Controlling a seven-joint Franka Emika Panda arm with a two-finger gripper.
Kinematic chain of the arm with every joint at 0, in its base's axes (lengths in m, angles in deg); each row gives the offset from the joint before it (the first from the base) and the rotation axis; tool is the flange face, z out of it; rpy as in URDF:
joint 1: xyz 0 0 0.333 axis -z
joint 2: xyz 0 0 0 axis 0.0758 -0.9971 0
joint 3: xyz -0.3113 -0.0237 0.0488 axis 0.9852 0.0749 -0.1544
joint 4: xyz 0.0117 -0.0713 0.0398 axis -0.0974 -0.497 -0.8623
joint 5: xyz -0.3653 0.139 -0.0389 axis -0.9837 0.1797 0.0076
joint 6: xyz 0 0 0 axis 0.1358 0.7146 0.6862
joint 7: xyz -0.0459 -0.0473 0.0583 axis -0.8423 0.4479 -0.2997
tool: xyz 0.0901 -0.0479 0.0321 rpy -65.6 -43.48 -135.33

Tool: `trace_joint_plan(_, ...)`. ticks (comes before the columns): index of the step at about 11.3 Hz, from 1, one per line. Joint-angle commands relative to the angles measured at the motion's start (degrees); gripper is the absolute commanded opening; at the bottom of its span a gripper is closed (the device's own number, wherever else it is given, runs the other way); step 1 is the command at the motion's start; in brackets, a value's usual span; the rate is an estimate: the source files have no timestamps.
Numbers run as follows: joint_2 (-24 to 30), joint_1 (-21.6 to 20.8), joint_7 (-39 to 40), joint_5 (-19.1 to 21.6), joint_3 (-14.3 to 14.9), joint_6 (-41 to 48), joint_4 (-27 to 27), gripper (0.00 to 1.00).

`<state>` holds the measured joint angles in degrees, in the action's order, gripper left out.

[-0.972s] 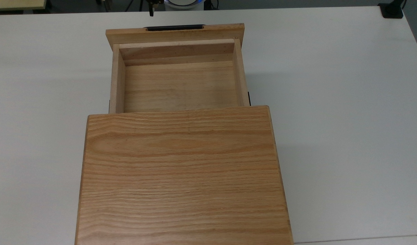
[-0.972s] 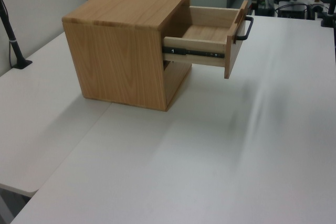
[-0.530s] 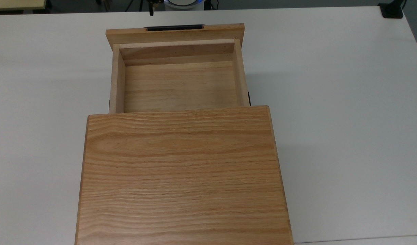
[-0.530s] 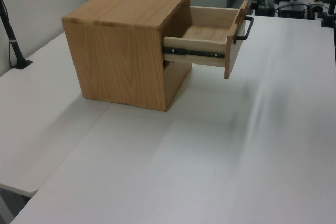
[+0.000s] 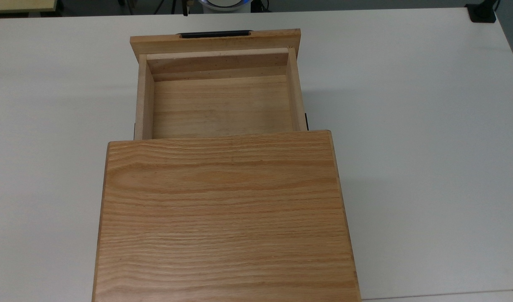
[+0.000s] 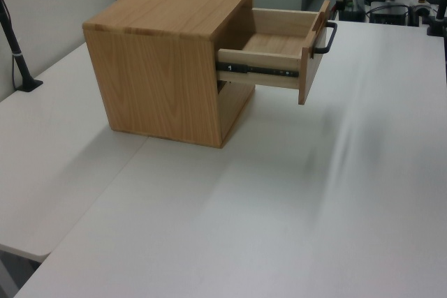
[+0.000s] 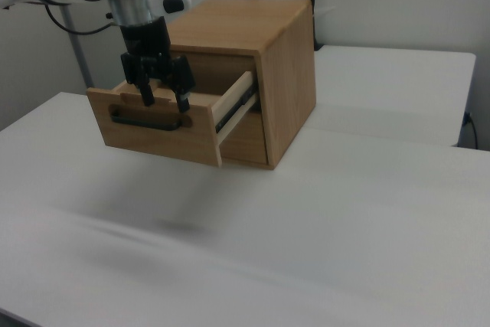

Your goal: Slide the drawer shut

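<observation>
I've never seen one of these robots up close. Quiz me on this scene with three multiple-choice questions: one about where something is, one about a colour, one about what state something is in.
1. Where is the gripper in the right view?
A. Resting on the cabinet's top
B. In front of the drawer's front panel, just above the handle
C. Down on the table

2. What colour is the handle?
A. Black
B. Silver
C. Red

3. What state is the drawer in?
A. Fully shut
B. Lifted out onto the table
C. Pulled out of the cabinet, nothing inside

Answers:
1. B: the open fingers hang before the front panel, over the bar.
2. A: the bar looks black against the light oak.
3. C: the top view shows its bare wooden floor projecting from the cabinet.
</observation>
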<state>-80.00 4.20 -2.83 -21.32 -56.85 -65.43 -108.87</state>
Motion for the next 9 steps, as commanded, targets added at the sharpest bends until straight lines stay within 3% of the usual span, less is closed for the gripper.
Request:
trace_joint_plan(1, 4.85, -0.47, 0.77, -0.02, 0.37, 0.71, -4.61, 0.98)
trace_joint_plan(3, 7.23, -0.73, 4.26, 0.15, 0.37, 0.62, -7.95, 0.77)
trace_joint_plan(7, 6.89, -4.68, 13.93, 1.73, 0.28, 2.12, -11.21, 0.06)
trace_joint_plan(9, 3.91, -6.79, 13.25, 3.13, 0.11, 1.77, -11.48, 0.01)
